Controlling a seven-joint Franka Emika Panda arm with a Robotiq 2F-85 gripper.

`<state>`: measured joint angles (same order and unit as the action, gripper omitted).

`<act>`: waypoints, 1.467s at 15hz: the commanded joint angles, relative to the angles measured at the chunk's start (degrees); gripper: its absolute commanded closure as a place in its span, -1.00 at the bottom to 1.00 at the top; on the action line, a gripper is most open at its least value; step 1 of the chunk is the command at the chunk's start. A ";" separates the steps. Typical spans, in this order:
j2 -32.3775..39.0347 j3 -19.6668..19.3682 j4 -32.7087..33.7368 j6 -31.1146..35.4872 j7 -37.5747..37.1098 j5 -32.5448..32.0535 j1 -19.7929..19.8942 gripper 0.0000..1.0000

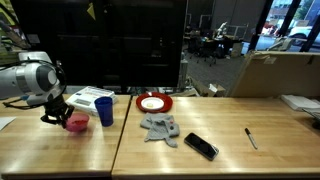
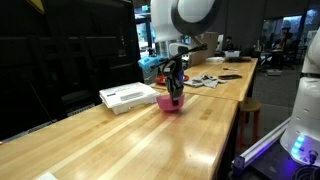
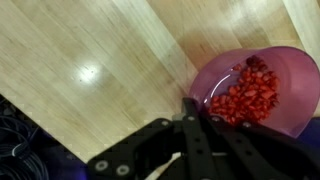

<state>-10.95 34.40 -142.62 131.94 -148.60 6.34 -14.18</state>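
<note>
The bowl (image 3: 295, 70) is pink, the bits (image 3: 245, 95) in it red; cup (image 1: 104, 110) blue, plate (image 1: 169, 103) red (white in the middle), cloth (image 1: 160, 127) grey, table (image 1: 60, 150) pale wood.

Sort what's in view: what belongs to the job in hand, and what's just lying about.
In hand:
gripper, shut on the bowl's rim
bowl
red pieces inside it

Lying about:
cup
plate
cloth
phone
pen
white box
</note>
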 commanded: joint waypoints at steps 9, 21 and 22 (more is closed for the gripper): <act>-10.56 -4.48 0.02 -3.73 -0.32 -4.93 -4.35 0.98; -15.34 -5.86 -1.55 5.06 3.72 -12.60 -2.00 0.98; -15.15 -6.15 -1.87 6.51 4.24 -13.40 -1.48 0.98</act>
<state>-24.68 29.28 -142.81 134.62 -146.41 -4.80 -16.66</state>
